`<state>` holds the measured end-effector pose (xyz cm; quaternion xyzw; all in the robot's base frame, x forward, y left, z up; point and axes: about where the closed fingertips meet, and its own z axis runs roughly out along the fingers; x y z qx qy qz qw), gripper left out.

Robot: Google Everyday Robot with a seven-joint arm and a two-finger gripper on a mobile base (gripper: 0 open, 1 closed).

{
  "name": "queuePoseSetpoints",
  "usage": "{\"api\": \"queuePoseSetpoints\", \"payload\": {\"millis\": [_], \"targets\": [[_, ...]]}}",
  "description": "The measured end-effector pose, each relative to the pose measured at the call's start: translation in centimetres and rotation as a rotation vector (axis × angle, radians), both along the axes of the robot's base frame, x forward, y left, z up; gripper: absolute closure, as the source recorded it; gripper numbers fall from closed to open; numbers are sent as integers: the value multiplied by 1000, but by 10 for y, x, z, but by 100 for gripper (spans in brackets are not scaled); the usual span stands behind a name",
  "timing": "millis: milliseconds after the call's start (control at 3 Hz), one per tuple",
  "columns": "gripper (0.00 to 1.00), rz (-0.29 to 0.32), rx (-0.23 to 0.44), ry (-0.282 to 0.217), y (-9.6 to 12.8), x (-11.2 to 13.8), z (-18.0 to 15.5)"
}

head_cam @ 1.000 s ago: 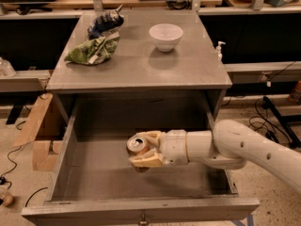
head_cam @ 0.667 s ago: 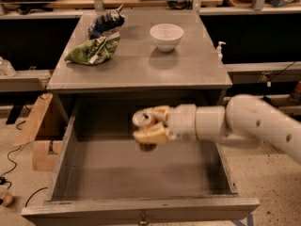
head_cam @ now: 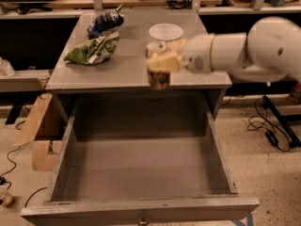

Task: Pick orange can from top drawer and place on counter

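so the gripper (head_cam: 160, 63) is up at counter height, coming in from the 3 o'clock side on a fat white arm (head_cam: 244, 51), and its fingers are clamped on the orange can (head_cam: 158, 78) from the side; the can hangs upright under them, right over the front edge of the counter (head_cam: 127, 66), roughly 12 o'clock from the middle of the shot. Can't tell if the bottom of the can is touching the surface or just floating above it. The top drawer (head_cam: 141, 168) sits pulled wide open at 6 o'clock below the can, grey floor and walls in plain view, with the little knob (head_cam: 141, 218) on the front panel at the very bottom. On the counter, a white bowl (head_cam: 165, 31) sits at 12 o'clock behind the gripper, near it but apart. A green snack bag (head_cam: 91, 51) lies around 10 o'clock from the can, and a blue bag (head_cam: 106, 22) is just behind that one, touching it or nearly so. Cables (head_cam: 270, 126) trail on the floor at 3 o'clock
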<state>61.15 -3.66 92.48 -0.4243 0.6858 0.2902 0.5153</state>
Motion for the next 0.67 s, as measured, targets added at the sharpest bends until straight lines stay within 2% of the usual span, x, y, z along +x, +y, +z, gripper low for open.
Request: {"api": "queuePoseSetpoints", "payload": {"millis": [333,667], "targets": [[100,-120,50,-26,-26,37,64],[100,-232,100,-54,-53,66,85]]}}
